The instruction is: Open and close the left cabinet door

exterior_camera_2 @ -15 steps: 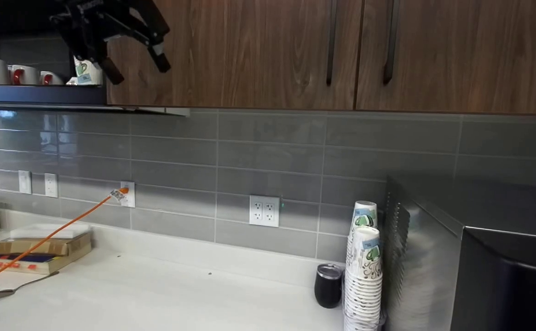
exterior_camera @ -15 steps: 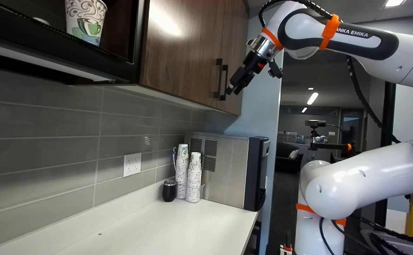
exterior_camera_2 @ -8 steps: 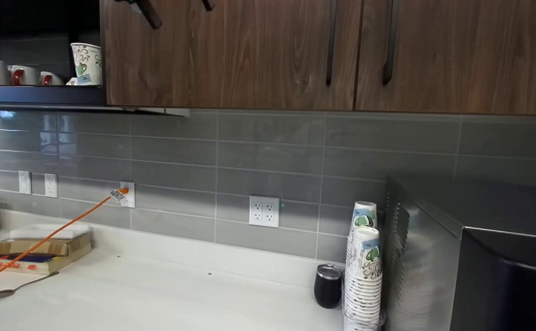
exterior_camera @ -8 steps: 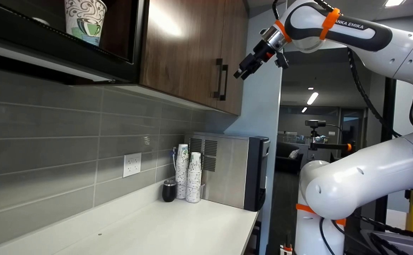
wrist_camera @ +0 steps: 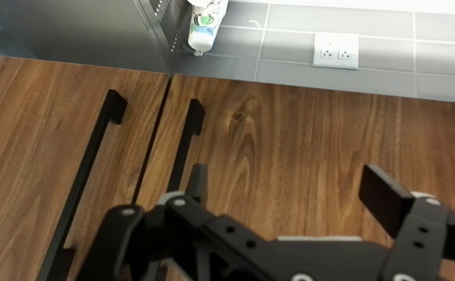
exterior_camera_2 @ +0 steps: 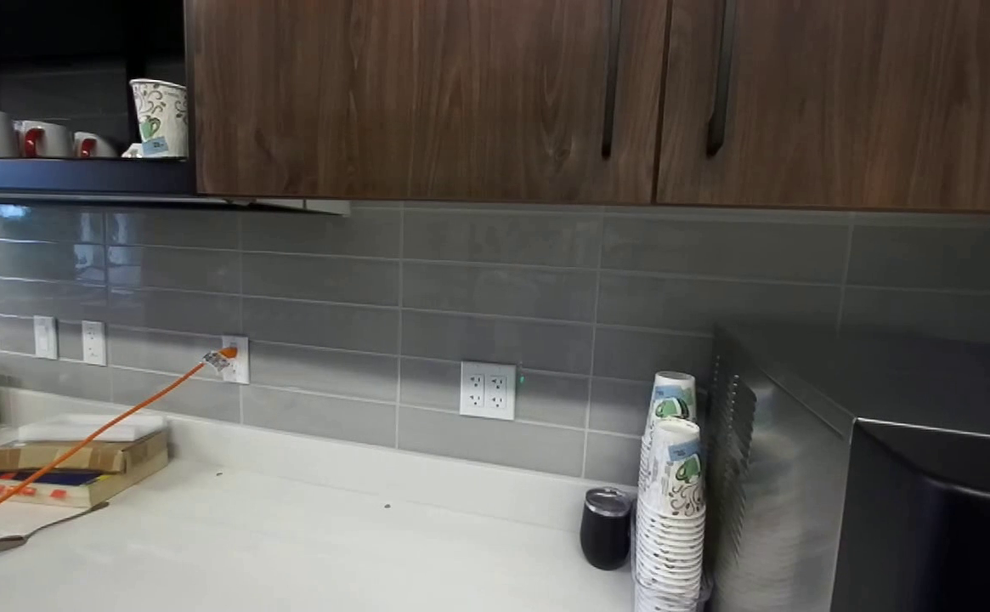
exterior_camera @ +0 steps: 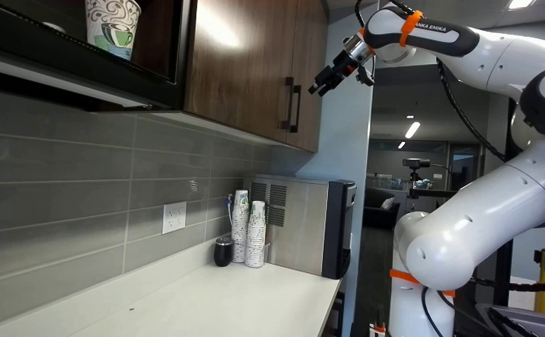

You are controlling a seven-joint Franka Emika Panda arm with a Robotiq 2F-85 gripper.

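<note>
The left cabinet door (exterior_camera_2: pixel 427 102) is a dark-brown wood-grain panel and stands shut. It also shows in an exterior view (exterior_camera: pixel 239 70) and, turned upside down, in the wrist view (wrist_camera: pixel 289 148). Its black bar handle (exterior_camera_2: pixel 612 81) is near its lower right corner; it shows in the wrist view (wrist_camera: pixel 182 144) left of the jaws. My gripper (wrist_camera: pixel 284 173) is open and empty, with its fingers wide apart in front of the door panel. One finger overlaps the handle's line of sight. In an exterior view the gripper (exterior_camera: pixel 314 90) hangs right of the handles, apart from them.
The right door (exterior_camera_2: pixel 851 102) with its own handle (exterior_camera_2: pixel 721 85) adjoins. An open shelf with mugs (exterior_camera_2: pixel 44 138) and a paper cup (exterior_camera_2: pixel 161 119) is beside the left door. Below are cup stacks (exterior_camera_2: pixel 671 527), a black tumbler (exterior_camera_2: pixel 606 529) and a steel machine (exterior_camera: pixel 298 224).
My gripper has moved up and back from the cabinet. It has left the exterior view where it hung before the left door. The arm's elbow has shifted. The doors have not moved.
</note>
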